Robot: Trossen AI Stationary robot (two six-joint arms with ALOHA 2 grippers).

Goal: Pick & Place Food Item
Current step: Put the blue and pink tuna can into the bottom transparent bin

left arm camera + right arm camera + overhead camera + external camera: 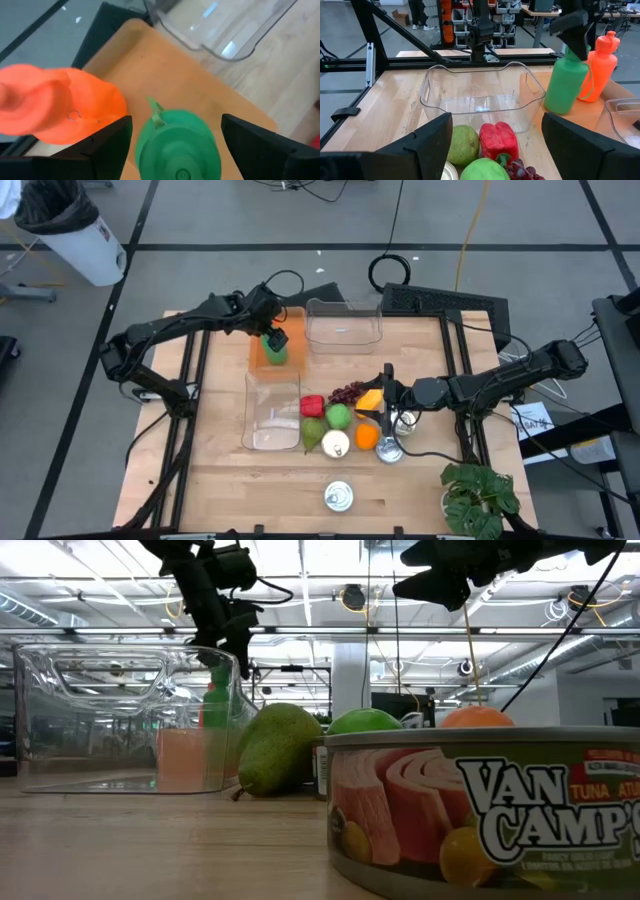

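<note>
Bright and even throughout, lit from overhead by ceiling strip lights (90, 602) seen in the low view. Only soft, short shadows on the tabletop (270, 480). White glare on the clear plastic container (225, 30) beyond the left claw (177, 150). Only slightly soft up close: green bottle (177, 150) and orange bottle (55, 105) between and beside that claw's fingers. Soft focus on the tuna can (480, 810) nearest the low camera; the pear (278, 750) behind it sharper.
</note>
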